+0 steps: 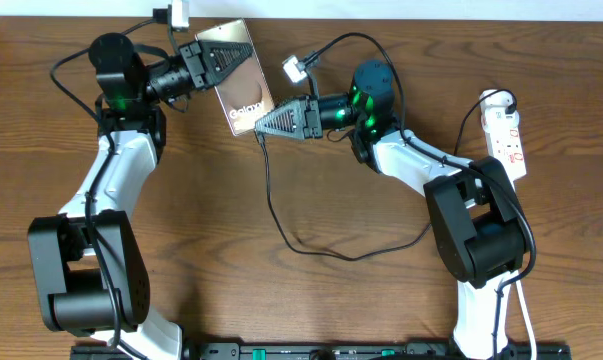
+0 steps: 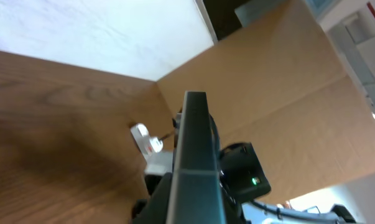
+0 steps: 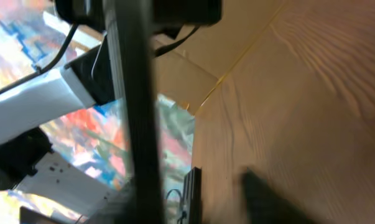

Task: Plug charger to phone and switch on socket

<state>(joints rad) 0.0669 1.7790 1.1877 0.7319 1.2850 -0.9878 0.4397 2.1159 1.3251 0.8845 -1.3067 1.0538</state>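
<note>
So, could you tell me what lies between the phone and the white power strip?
The right arm, in the overhead view: the right gripper sits by the phone, and the forearm runs back toward the power strip.

1. The phone (image 2: 194, 155) is seen edge-on, as a dark narrow slab rising from the bottom edge to mid-frame.
2. A wooden table (image 2: 56, 124) is shown on the left, with a white wall (image 2: 94, 31) above it.
3. A small white object (image 2: 145, 138) with a red mark is seen just left of the phone, too blurred to be identified.
4. A dark arm part (image 2: 246, 171) bearing a green light is partly hidden behind the phone, on its right.
5. The right side is filled by a brown panel (image 2: 287, 93).
</note>
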